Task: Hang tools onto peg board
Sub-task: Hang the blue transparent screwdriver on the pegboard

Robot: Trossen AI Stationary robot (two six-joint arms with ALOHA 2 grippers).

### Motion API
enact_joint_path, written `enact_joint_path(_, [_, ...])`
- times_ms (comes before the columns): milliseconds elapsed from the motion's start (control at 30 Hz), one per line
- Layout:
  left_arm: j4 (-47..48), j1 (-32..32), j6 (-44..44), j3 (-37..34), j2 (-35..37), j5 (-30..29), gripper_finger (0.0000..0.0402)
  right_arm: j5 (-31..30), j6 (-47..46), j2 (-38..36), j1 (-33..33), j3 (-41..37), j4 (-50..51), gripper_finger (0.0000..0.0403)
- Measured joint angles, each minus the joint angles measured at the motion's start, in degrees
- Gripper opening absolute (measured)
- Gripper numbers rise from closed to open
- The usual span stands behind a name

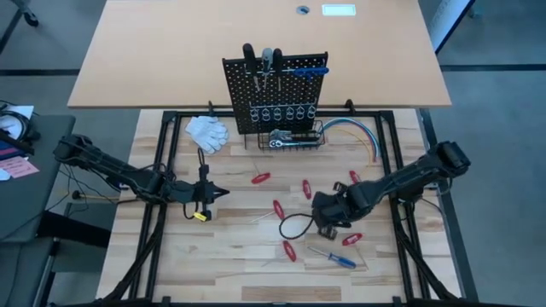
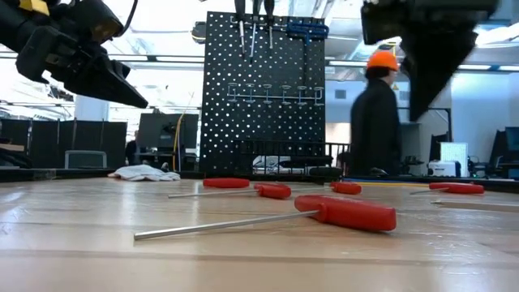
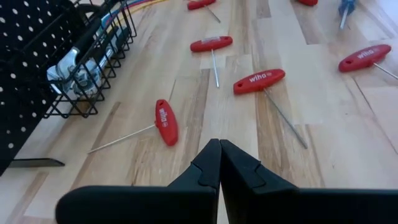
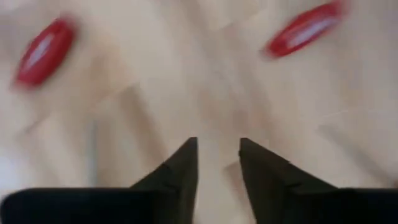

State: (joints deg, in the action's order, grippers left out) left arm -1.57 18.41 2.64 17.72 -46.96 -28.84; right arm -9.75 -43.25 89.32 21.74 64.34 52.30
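Observation:
The black peg board (image 1: 275,94) stands upright at the table's far middle. A few screwdrivers (image 1: 269,61) hang along its top. A chrome wrench (image 1: 286,139) lies in its wire basket (image 3: 93,68). Several red-handled tools (image 1: 278,209) and a blue-handled screwdriver (image 1: 337,257) lie flat on the wood. My left gripper (image 1: 220,194) hovers shut at mid-left, with a red tool (image 3: 166,121) on the table just ahead of it. My right gripper (image 4: 217,149) points down, open, above bare wood between two red handles (image 4: 43,50), touching nothing.
White gloves (image 1: 207,132) lie left of the board. Coloured cables (image 1: 358,130) curve to its right. A black cord loop (image 1: 294,227) lies beside my right gripper. A person in an orange hat (image 2: 377,113) stands in the room beyond the table.

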Motion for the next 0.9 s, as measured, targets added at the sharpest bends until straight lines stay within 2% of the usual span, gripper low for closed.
enact_joint_path(100, [-0.1, 0.0, 0.0, 0.0, 0.0, -0.1, 0.0000, 6.7, 5.2, 0.8, 1.9, -1.0, -5.8, 0.0167])
enact_joint_path(233, [-0.2, 0.0, -2.6, 0.0, 0.0, -0.2, 0.0000, 10.0, 10.5, 3.9, 5.0, -1.5, -15.2, 0.0208])
enact_joint_path(433, [-5.5, -0.8, -12.8, 0.0, 0.0, -0.3, 0.0000, 10.1, 4.9, 12.5, 6.5, 1.1, -17.3, 0.0233])
enact_joint_path(700, [-9.1, -3.6, -18.3, 0.0, 0.0, 3.9, 0.0000, 14.8, 2.8, 23.8, 6.3, 10.2, -14.3, 0.0221])
enact_joint_path(800, [-9.0, -4.3, -18.1, 0.0, 0.0, 5.4, 0.0000, 15.0, 2.7, 26.6, 6.5, 14.1, -9.5, 0.0191])
enact_joint_path(900, [-9.1, -4.4, -17.6, 0.0, 0.0, 6.9, 0.0000, 14.5, 2.7, 28.8, 6.7, 16.5, -6.5, 0.0143])
